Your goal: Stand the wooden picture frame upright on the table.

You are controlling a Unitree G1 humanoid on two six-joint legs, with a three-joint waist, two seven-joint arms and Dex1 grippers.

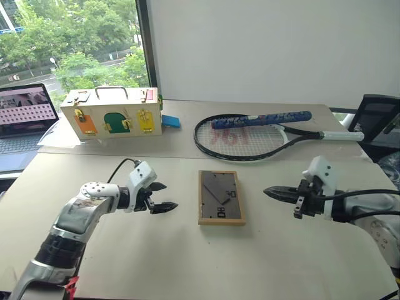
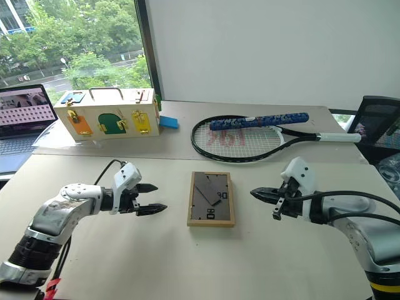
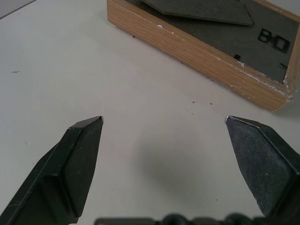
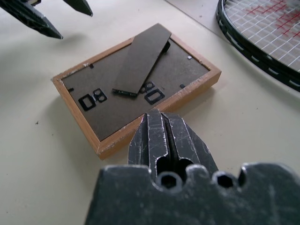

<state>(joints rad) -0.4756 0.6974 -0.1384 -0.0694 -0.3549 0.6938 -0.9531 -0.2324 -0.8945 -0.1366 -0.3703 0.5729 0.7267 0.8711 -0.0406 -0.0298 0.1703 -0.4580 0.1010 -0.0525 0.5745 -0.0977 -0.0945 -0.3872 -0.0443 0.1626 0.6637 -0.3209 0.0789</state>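
Note:
The wooden picture frame [image 1: 221, 197] lies flat on the beige table [image 1: 187, 262], grey back panel and prop leg facing up, black print near its close end. My left gripper [image 1: 164, 196] hovers just left of the frame, open, fingers spread with nothing between them; its wrist view shows the frame's wooden edge [image 3: 197, 49] a short way ahead. My right gripper [image 1: 269, 192] hangs to the frame's right, shut and empty, pointing at the frame [image 4: 136, 84]. The left fingertips [image 4: 47, 29] show beyond the frame in the right wrist view.
A tennis racket [image 1: 262, 132] with a white grip lies behind the frame. A cream box [image 1: 112, 112] with orange, green and yellow doors stands at the back left, a small blue block [image 1: 170, 120] beside it. A laptop [image 1: 25, 115] sits far left, a dark chair [image 1: 378, 122] far right.

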